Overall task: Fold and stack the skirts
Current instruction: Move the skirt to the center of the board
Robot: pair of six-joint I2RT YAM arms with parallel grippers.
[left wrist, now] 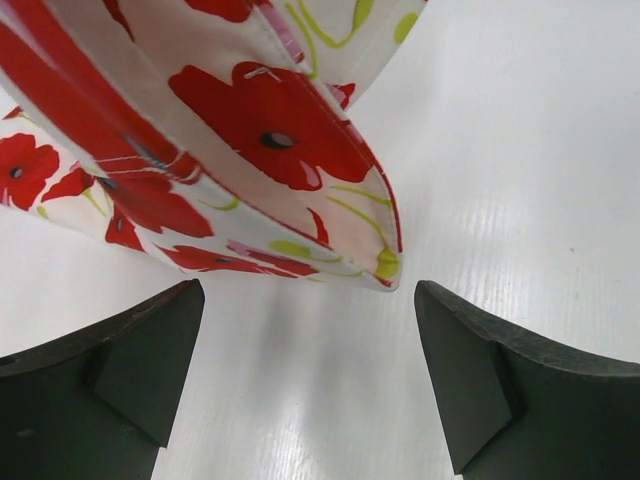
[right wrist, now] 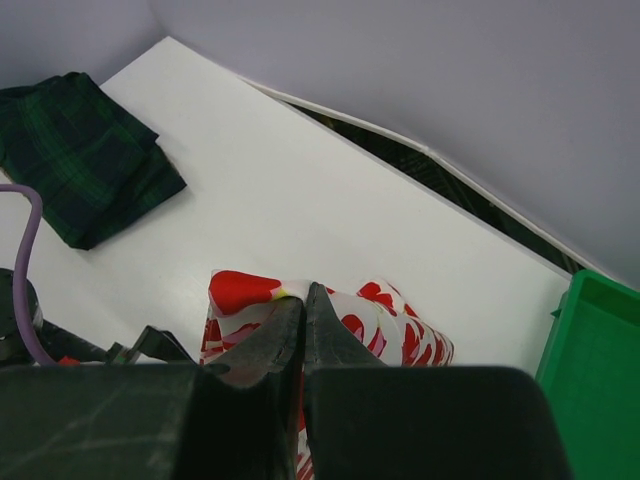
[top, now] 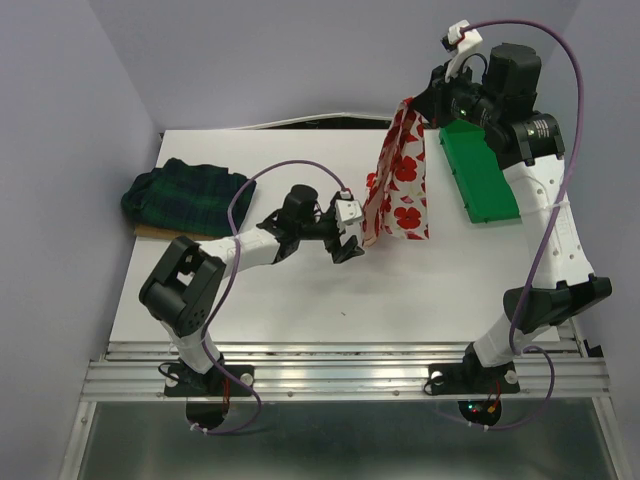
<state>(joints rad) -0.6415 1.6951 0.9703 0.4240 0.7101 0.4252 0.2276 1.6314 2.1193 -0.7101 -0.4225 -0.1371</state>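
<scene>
My right hand [right wrist: 303, 297] is clamped on the flower skirt [top: 400, 185], which hangs over the desk [top: 300, 300]. My left hand [left wrist: 308, 295] is wide apart by its bottom corner.

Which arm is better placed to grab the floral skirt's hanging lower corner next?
Left, probably. The left gripper is open, with the floral skirt's lower corner just ahead of it; the right gripper is shut on the skirt's top, holding it up.
</scene>
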